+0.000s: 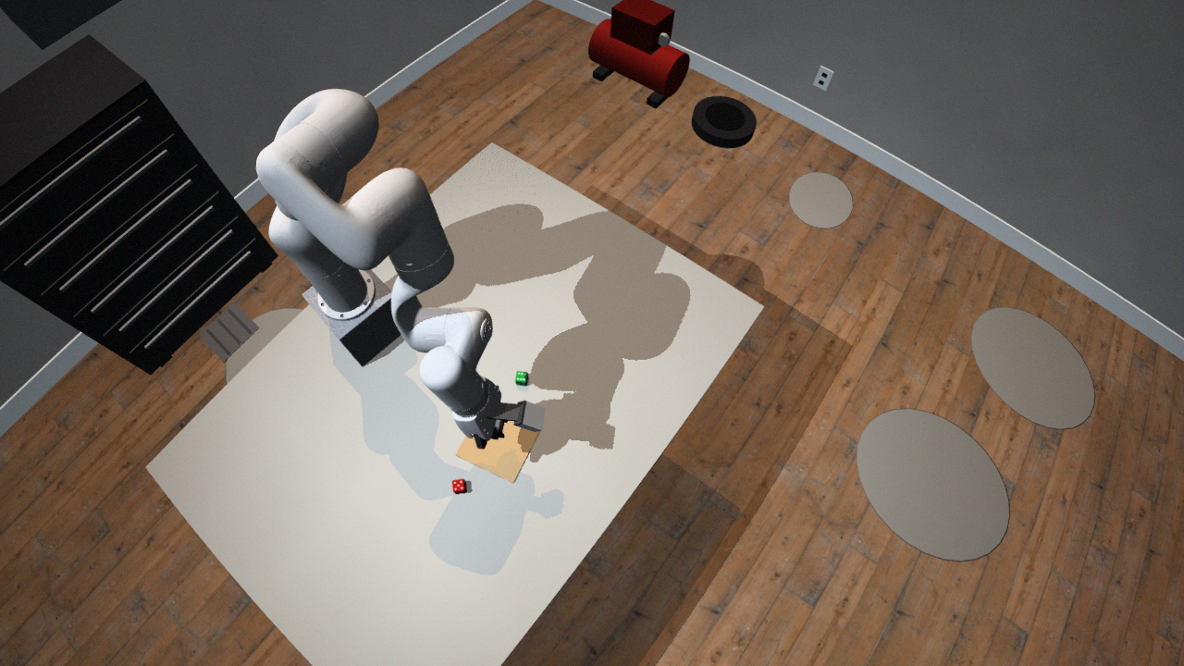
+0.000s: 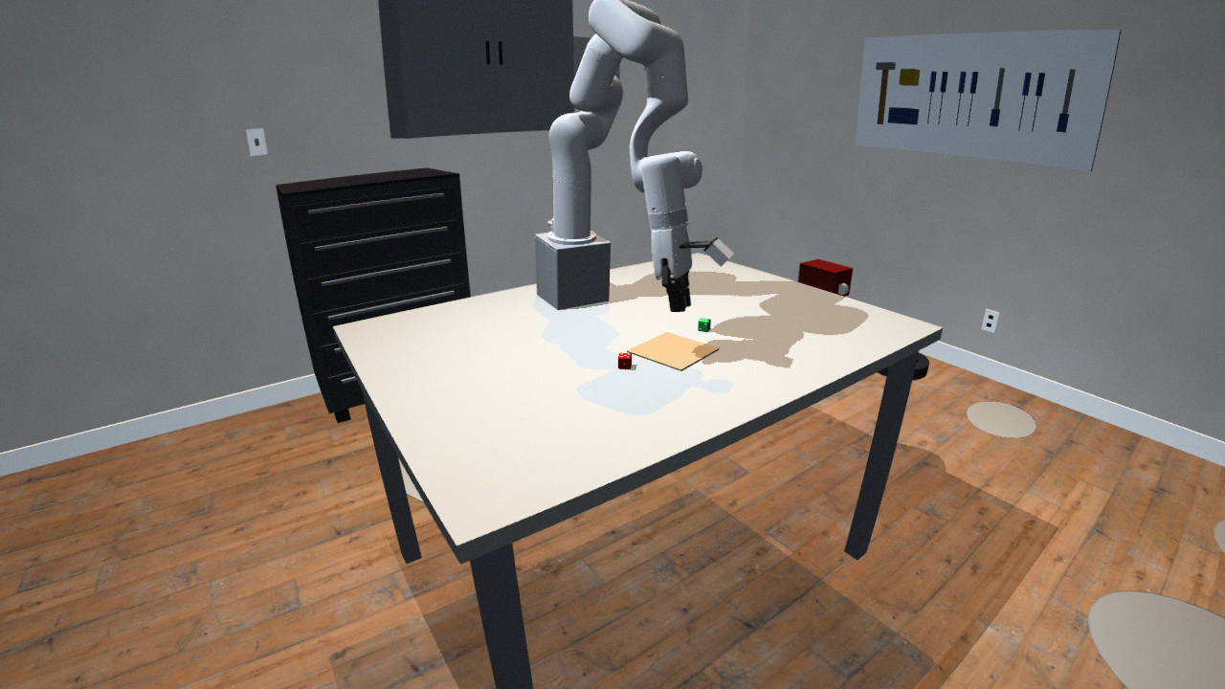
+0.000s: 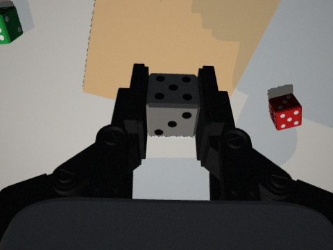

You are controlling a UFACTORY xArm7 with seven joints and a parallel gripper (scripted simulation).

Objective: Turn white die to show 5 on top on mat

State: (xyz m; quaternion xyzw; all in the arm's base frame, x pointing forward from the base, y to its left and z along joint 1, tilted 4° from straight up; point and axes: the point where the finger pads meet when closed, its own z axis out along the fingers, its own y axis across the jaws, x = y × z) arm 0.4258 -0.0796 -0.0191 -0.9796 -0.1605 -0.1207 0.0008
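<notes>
My gripper (image 3: 172,86) is shut on the white die (image 3: 172,105) and holds it in the air above the far edge of the tan mat (image 3: 176,32). In the wrist view the die's far face shows five pips and its near face shows three. The gripper (image 2: 678,300) hangs well above the table, over the mat (image 2: 673,349). In the top-down view the gripper (image 1: 494,430) covers the mat's (image 1: 499,453) far corner and the die is hidden.
A green die (image 1: 521,377) lies on the table beyond the mat, also in the wrist view (image 3: 10,25). A red die (image 1: 458,486) lies beside the mat, also in the wrist view (image 3: 285,112). The arm's grey base (image 2: 571,270) stands at the back.
</notes>
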